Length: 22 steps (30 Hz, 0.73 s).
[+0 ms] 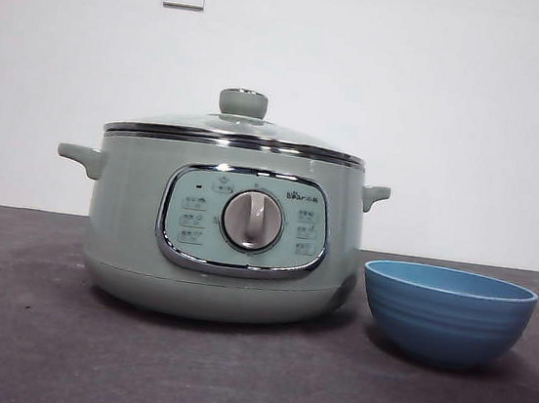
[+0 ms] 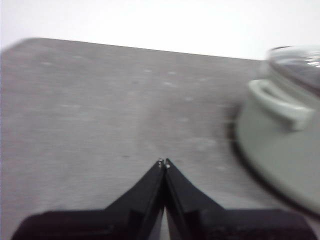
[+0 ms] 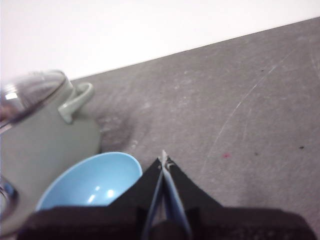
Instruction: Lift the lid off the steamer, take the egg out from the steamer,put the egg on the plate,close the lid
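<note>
Front view: lid [image 1: 236, 127] seated on steamer [image 1: 128, 233], plate [image 1: 447, 313] just beside it on table [image 1: 18, 328]; glass lid prob. fragile, slick at rim, so best taken by its knob [image 1: 243, 103]. Left wrist view: left gripper [image 2: 164, 162], jaws closed, empty, near steamer handle [image 2: 281, 104]. Right wrist view: right gripper [image 3: 163, 159], jaws closed, empty, above plate's edge.

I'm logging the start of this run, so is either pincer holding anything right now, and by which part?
Nothing is held. The left pincer and right pincer are both shut on nothing above the table; the lid sits untouched on the steamer.
</note>
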Tool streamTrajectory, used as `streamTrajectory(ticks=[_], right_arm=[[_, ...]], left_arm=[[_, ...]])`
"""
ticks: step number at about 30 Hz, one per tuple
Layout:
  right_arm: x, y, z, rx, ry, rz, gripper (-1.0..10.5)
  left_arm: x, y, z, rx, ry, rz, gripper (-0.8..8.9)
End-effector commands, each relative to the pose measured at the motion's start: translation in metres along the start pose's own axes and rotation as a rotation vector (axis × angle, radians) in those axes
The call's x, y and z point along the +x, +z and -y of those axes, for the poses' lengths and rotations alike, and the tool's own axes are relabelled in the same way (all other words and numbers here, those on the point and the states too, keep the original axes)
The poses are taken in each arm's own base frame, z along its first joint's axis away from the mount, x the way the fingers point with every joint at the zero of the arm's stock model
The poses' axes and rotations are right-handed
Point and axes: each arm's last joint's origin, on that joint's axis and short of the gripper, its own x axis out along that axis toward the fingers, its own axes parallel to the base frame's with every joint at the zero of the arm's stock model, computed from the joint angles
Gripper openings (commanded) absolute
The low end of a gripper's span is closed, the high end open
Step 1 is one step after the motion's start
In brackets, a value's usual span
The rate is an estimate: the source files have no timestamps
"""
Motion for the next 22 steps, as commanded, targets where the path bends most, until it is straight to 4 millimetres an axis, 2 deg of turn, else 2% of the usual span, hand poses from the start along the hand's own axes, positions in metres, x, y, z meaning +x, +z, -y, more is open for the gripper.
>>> streamTrajectory(ticks=[1, 11, 22], right_arm=[[-0.003, 0.012, -0.004, 0.082, 0.033, 0.032, -0.1], [-0.016, 0.069, -0.025, 0.060, 0.186, 0.039, -0.1], [-0.007, 0.141, -0.052, -0.026, 0.405, -0.234, -0.1]], left_arm=[[-0.006, 0.017, 0.004, -0.052, -0.038, 0.053, -0.07], [-0.030, 0.075, 0.020, -0.118, -0.212, 0.081, -0.07], [-0.043, 0.140, 0.038, -0.098, -0.443, -0.060, -0.07]])
